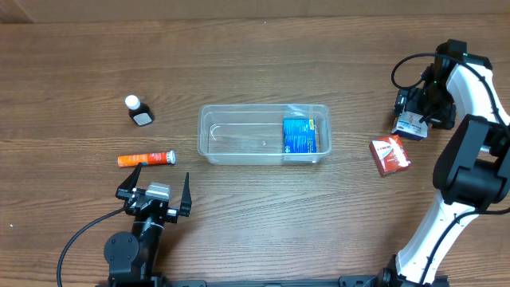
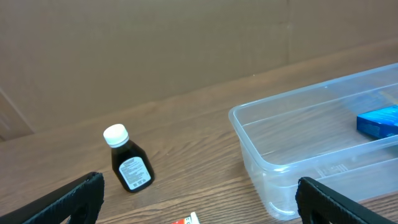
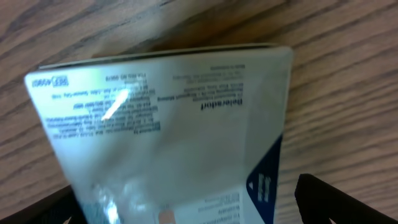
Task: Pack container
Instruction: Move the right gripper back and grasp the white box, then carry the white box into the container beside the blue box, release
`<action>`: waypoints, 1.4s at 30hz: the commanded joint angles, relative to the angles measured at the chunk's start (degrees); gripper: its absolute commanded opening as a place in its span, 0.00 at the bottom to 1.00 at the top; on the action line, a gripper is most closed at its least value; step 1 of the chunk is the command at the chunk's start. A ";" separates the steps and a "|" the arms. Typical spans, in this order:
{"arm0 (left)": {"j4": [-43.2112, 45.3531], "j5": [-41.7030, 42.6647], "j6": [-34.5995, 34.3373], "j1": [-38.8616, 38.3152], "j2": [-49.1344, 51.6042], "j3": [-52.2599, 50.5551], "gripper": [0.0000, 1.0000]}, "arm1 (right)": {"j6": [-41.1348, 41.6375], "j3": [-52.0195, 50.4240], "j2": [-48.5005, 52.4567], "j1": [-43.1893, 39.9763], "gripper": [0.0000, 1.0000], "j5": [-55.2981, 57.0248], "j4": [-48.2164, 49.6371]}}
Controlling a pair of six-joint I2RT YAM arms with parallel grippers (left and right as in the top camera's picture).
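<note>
The clear plastic container [image 1: 263,108] sits mid-table with a blue box [image 1: 300,135] in its right end. My right gripper [image 1: 416,112] is at the far right, low over a white box with a blue corner [image 1: 410,126]. In the right wrist view this box [image 3: 168,124] fills the space between my fingers [image 3: 186,205], with a gap at the right finger. My left gripper [image 1: 155,190] is open and empty near the front left. Its wrist view shows the container [image 2: 267,143] and the blue box [image 2: 379,122] off to the right.
A red box [image 1: 390,154] lies right of the container. An orange tube [image 1: 147,159] lies just ahead of my left gripper, and its end shows in the left wrist view [image 2: 186,219]. A dark bottle with a white cap [image 1: 139,112] [image 2: 129,163] stands at the left.
</note>
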 commanded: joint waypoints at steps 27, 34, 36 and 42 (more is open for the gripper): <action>0.09 0.26 -0.57 0.20 -0.31 -0.15 1.00 | -1.92 17.55 -11.34 2.14 0.69 -24.81 -16.76; 0.09 0.26 -0.57 0.20 -0.31 -0.15 1.00 | -1.90 18.05 -20.24 12.26 0.69 -31.61 -22.32; 0.09 0.26 -0.57 0.20 -0.31 -0.15 1.00 | -1.88 18.05 -20.76 16.37 0.69 -31.58 -24.24; 0.09 0.26 -0.57 0.20 -0.31 -0.15 1.00 | 2.25 15.34 -20.76 26.91 0.69 -26.73 -24.81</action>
